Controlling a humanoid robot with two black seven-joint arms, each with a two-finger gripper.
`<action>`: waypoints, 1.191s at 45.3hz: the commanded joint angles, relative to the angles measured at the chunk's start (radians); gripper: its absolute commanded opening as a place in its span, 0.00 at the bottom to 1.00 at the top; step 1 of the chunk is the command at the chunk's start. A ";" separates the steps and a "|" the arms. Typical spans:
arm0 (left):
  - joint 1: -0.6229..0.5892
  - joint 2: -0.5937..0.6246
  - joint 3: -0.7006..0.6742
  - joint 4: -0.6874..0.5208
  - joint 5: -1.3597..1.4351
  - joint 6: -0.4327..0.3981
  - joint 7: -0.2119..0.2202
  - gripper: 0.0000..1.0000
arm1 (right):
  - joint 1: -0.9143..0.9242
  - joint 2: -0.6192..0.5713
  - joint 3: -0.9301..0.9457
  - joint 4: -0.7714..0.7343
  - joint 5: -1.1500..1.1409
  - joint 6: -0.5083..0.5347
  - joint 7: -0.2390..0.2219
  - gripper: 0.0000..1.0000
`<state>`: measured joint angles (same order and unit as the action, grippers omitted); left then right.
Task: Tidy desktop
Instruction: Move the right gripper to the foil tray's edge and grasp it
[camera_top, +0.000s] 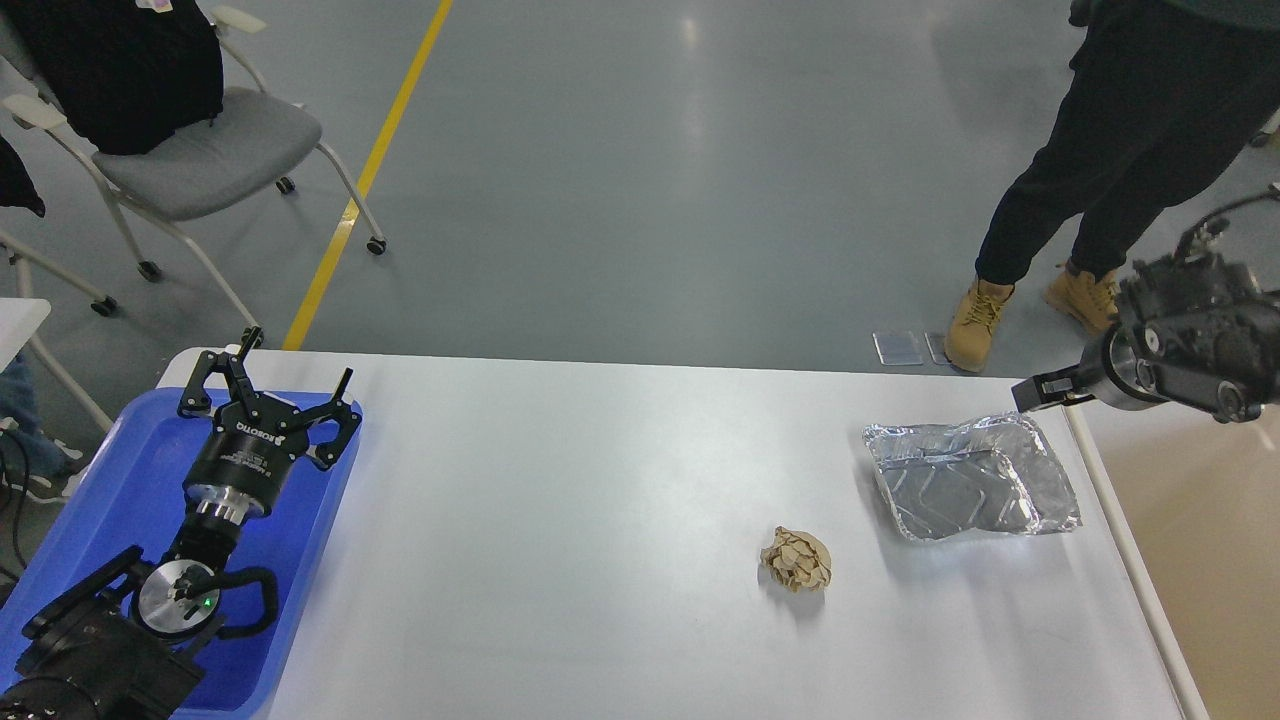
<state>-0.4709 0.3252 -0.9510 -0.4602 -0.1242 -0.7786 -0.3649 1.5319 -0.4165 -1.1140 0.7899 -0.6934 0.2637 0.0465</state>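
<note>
The white desktop (600, 520) fills the middle of the head view. A crumpled brown paper ball (797, 558) lies on it right of centre. A crushed silver foil tray (970, 478) lies near the right edge. My left gripper (290, 365) is open and empty, and hovers over the far end of the blue tray (120, 480) at the left. My right gripper (1036, 392) is seen side-on just beyond the foil tray's far right corner. Its fingers cannot be told apart, and nothing shows in it.
A beige tub (1210, 530) with a white rim (1110, 500) stands along the desktop's right side. A person in tan boots (978, 315) stands beyond the far right corner. A grey wheeled chair (200, 150) and a yellow floor line (370, 170) are at the far left.
</note>
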 joint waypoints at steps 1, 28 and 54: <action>0.000 0.000 0.000 0.000 0.000 0.001 0.000 0.99 | -0.199 0.016 0.054 -0.167 -0.014 -0.064 0.000 1.00; 0.000 0.000 0.000 0.000 0.000 0.001 0.000 0.99 | -0.489 0.125 0.154 -0.420 -0.003 -0.153 0.004 1.00; 0.000 0.000 0.000 0.000 0.000 0.001 0.000 0.99 | -0.542 0.179 0.166 -0.474 -0.006 -0.225 0.006 0.86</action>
<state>-0.4709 0.3252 -0.9511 -0.4602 -0.1242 -0.7779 -0.3648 1.0076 -0.2532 -0.9510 0.3269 -0.6966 0.0579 0.0518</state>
